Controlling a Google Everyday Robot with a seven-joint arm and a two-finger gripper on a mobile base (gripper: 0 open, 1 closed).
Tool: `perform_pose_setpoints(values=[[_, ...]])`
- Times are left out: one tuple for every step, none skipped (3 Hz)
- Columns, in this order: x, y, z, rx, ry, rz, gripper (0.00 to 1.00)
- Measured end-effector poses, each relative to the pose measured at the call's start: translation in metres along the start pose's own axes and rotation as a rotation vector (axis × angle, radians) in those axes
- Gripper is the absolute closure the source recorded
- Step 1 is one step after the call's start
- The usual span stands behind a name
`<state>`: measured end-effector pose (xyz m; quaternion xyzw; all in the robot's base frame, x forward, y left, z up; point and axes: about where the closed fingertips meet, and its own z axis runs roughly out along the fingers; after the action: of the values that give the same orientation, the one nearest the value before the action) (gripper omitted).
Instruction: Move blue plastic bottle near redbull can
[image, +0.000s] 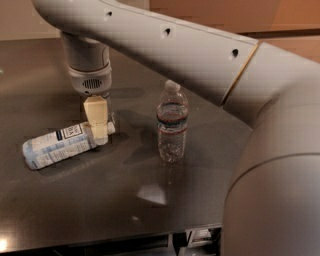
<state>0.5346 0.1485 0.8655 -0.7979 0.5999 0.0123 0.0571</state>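
The blue plastic bottle (59, 145) lies on its side at the left of the dark table (100, 200), white cap (111, 128) pointing right. My gripper (99, 134) hangs from the wrist (90, 75) straight above the bottle's neck and overlaps it just left of the cap. I cannot tell whether it touches the bottle. The redbull can is not in view; my arm covers the back right of the table.
A clear water bottle (172, 125) with a dark and red label band stands upright at mid table, right of the gripper. My large grey arm (260, 115) fills the right side. The table's front edge (125, 235) runs along the bottom.
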Motion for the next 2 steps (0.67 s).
perform_pose_setpoints(values=[[-0.0042,0.0012,0.0109,-0.016,0.000,0.000,0.00],[-0.0135,0.0062,0.0173,-0.029,-0.006,-0.017,0.00]])
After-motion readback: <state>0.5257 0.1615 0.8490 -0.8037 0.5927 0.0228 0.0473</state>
